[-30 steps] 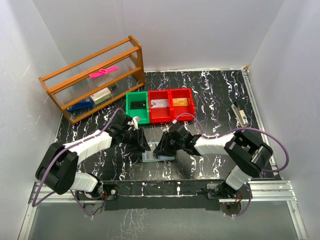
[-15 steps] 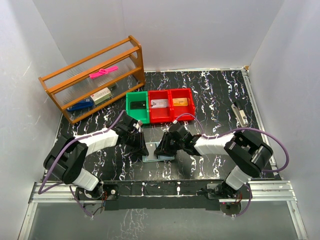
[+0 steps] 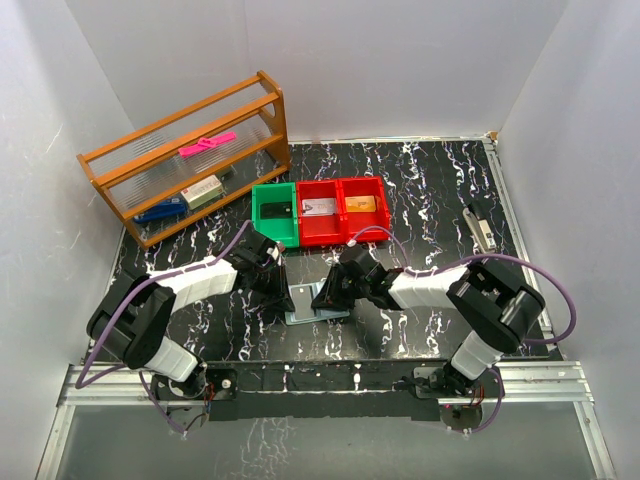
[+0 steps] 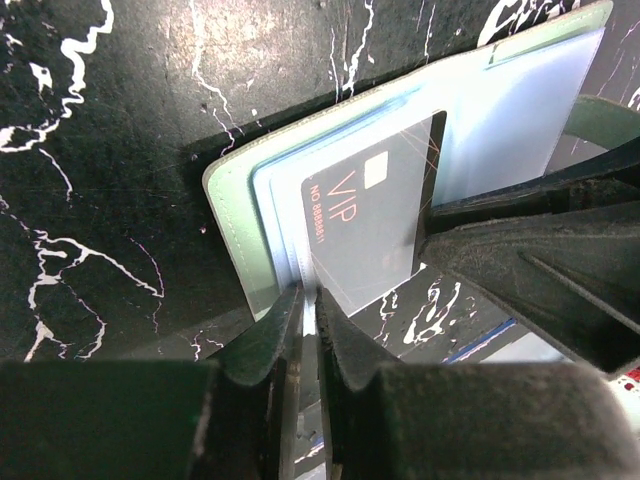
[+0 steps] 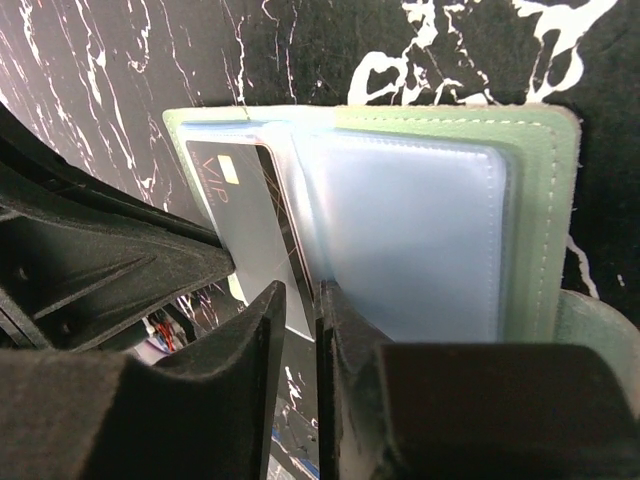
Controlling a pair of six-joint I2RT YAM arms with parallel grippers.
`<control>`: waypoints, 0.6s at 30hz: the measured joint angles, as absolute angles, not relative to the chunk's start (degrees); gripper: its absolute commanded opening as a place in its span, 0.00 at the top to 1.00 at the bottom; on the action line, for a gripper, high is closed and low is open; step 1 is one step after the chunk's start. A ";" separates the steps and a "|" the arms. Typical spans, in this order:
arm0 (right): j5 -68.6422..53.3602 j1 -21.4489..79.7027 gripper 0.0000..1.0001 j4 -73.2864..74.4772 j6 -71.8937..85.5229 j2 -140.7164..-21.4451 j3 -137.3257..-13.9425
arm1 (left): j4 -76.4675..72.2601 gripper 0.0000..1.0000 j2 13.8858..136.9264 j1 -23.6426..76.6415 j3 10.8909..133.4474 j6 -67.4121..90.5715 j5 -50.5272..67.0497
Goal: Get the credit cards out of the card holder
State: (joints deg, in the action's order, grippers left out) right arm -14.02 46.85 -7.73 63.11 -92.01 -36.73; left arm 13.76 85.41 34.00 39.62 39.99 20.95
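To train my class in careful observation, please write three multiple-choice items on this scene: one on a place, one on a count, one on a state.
1. Where is the pale green bifold card holder? A held in the air; B on the black marbled table; C hanging over the table's edge.
2. How many red plastic bins stand there? A one; B two; C three.
3. The card holder is: A folded shut; B lying open; C standing on edge.
Answers: 1 B, it rests flat on the table; 2 B, two red ones stand side by side; 3 B, its clear inner pockets face up.
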 measured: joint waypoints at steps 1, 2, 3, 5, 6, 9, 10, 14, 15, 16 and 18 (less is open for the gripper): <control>-14.15 46.81 0.85 -7.73 63.09 -92.12 -36.73 | 13.78 0.95 85.41 34.00 39.62 39.88 20.95; -14.35 46.74 0.85 -7.70 63.00 -92.16 -36.73 | 13.82 0.96 85.41 34.00 39.62 39.79 20.95; -14.55 46.70 0.86 -7.73 62.76 -92.16 -36.73 | 13.89 0.97 85.41 34.00 39.62 39.59 20.95; -14.83 46.68 0.87 -7.97 61.93 -92.16 -36.73 | 13.93 0.98 85.41 34.00 39.62 39.31 21.02; -15.03 46.63 0.91 -8.10 61.49 -92.16 -36.73 | 13.96 0.99 85.41 34.00 39.62 39.05 21.06; -15.59 46.44 0.97 -8.62 60.18 -92.05 -36.67 | 14.06 1.00 85.41 34.00 39.62 38.50 21.12; -15.79 46.37 1.00 -8.82 59.86 -91.96 -36.64 | 14.17 1.00 85.41 34.00 39.62 38.33 21.15; -16.67 46.15 1.00 -9.23 58.46 -91.77 -36.64 | 14.46 1.00 85.41 34.00 39.62 38.13 21.15; -16.78 46.11 1.00 -9.26 58.35 -91.77 -36.64 | 14.46 1.00 85.41 34.00 39.62 38.15 21.15; -16.86 46.11 1.00 -9.26 58.28 -91.77 -36.64 | 14.48 1.00 85.41 34.00 39.62 38.17 21.15; -16.84 46.11 1.00 -9.19 58.13 -91.74 -36.64 | 14.48 1.00 85.38 34.00 39.62 38.17 21.15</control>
State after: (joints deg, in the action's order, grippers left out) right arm -16.84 46.11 -9.19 58.13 -91.74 -36.64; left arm 14.48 85.38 34.00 39.62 38.17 21.15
